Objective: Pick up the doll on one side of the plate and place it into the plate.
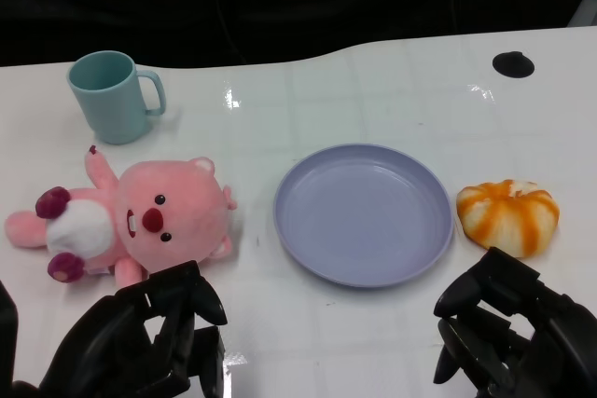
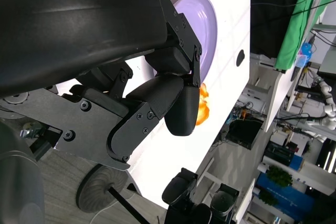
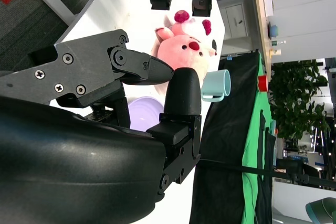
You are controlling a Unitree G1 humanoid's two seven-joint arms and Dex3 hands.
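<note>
nothing is done yet: the pink doll [image 1: 131,221] lies on the tabletop [image 1: 373,90] beside the bare plate [image 1: 364,213]. the left hand [image 1: 149,337] (nearest it) and right hand [image 1: 508,328] hold nothing, fingers loosely curled.

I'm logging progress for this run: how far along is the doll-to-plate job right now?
Nothing looks done yet. The pink doll lies on the table left of the purple plate, which holds nothing. The left hand hovers just in front of the doll with nothing in its fingers; the right hand is also unloaded near the table edge. Left: grasp the doll, lift it, and set it in the plate.
</note>
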